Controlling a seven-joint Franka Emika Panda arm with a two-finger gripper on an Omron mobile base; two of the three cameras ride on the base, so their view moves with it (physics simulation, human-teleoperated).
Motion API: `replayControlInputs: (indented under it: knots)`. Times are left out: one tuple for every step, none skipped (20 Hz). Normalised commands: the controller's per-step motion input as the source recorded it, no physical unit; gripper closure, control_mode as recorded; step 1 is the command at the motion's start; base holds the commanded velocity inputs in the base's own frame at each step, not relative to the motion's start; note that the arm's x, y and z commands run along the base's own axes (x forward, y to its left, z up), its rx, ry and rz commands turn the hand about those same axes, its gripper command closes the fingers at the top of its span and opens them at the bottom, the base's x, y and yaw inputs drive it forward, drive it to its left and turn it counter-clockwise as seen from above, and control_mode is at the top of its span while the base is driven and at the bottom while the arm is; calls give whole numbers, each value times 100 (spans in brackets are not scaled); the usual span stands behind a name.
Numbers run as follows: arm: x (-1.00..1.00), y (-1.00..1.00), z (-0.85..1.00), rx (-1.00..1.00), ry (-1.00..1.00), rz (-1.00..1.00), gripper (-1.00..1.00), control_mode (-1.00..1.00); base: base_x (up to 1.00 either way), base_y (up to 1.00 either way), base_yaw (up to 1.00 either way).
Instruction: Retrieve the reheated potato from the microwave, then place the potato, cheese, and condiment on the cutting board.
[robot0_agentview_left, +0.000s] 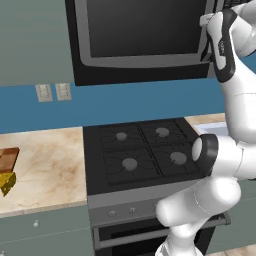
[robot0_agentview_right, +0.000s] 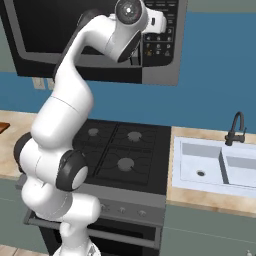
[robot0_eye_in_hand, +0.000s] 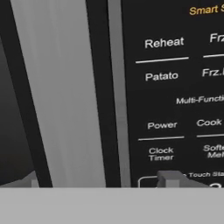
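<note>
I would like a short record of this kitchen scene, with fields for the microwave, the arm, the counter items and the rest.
microwave: door closed, above the stove
button panel: right of the door, labels such as Reheat and Power
gripper: raised at the panel by the door edge; fingers close to the buttons
stove: four burners, nothing on them
cutting board: at the left counter edge, partly cut off
cheese: just in front of the board
sink: right of the stove, with a dark faucet

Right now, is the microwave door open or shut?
Shut. The microwave door lies flush with its frame in both base views, and the hand view shows the door edge closed against the button panel.
</note>
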Motion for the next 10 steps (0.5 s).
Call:
replayControlInputs:
  knots:
    - [71, 0, -1, 4, 1, 2, -100, -100, 0, 0, 0]
    - [73, 0, -1, 4, 3, 2, -100, -100, 0, 0, 0]
    - [74, 4, -2, 4, 5, 2, -100, -100, 0, 0, 0]
    - [70, 8, -4, 4, 6, 3, 100, -100, 0, 0, 0]
    - [67, 12, -1, 3, 8, 3, 100, -100, 0, 0, 0]
    - [55, 12, 0, 3, 7, 3, 100, -100, 0, 0, 0]
    - [38, 8, 0, 3, 5, 3, 100, -100, 0, 0, 0]
    - [21, 6, 0, 3, 2, 2, 100, -100, 0, 0, 0]
    - [0, 6, 0, 1, 0, 1, 100, -100, 0, 0, 0]
    - [-3, 9, 0, 0, 0, 1, 100, -100, 0, 0, 0]
